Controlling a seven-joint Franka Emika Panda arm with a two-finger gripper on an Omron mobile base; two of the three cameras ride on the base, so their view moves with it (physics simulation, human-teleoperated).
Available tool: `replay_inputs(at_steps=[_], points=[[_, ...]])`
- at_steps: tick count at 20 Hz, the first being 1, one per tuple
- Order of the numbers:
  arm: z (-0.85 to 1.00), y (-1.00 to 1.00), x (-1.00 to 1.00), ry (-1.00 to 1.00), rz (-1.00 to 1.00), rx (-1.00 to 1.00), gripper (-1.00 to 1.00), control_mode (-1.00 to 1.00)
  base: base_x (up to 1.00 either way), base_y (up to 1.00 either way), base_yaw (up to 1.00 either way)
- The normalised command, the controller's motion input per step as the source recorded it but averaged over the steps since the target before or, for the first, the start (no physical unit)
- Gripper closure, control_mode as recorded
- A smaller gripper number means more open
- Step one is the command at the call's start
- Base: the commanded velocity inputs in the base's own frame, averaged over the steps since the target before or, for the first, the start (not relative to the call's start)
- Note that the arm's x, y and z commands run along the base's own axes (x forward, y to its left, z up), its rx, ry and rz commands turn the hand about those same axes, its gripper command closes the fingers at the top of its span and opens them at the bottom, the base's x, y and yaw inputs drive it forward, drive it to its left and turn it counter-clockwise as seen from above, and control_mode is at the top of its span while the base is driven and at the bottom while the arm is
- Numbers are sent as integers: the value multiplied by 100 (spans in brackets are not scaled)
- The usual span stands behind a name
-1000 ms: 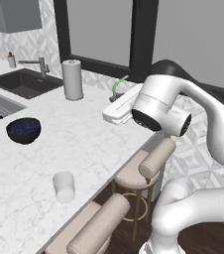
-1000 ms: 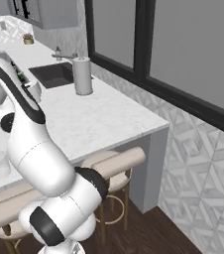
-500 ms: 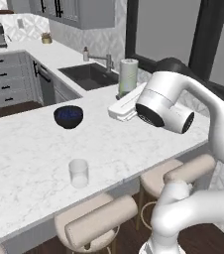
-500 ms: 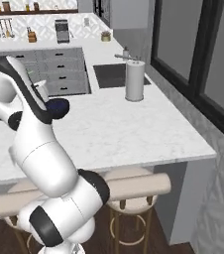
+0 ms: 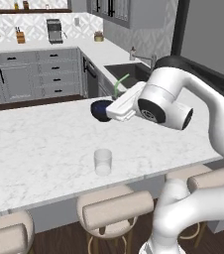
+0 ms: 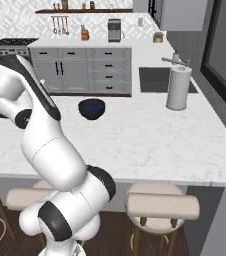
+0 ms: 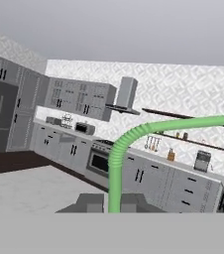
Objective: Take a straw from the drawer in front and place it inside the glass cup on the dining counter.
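Observation:
My gripper (image 7: 111, 203) is shut on the light-green straw (image 7: 115, 163), which rises between the two fingertips and bends off to the right at its top. In the left base view the hand holds the straw (image 5: 119, 84) upright above the dining counter (image 5: 39, 149), beyond the glass cup (image 5: 103, 161) and to its right. The glass cup stands upright near the counter's front edge, apart from the gripper (image 5: 115, 99). I cannot tell which of the far grey drawer fronts is the task's drawer.
A dark blue bowl (image 5: 99, 110) sits on the counter just left of the hand, also seen as the bowl (image 6: 92, 108). A paper towel roll (image 6: 178, 88) stands by the sink (image 6: 155, 80). Beige stools (image 5: 115, 211) line the front edge.
The base has driven and turned, so the whole scene has shifted; the cup now lies nearer the middle of the left view. The straw stays in the shut gripper.

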Motion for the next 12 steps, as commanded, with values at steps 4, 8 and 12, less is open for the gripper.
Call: replay_inputs(at_steps=[4,8,12], points=[[-18,-43,55,7,8,0,100,-100,0,0,0],[-47,-49,56,9,9,0,100,-100,0,0,0],[-70,-4,25,16,21,0,100,-100,0,0,0]])
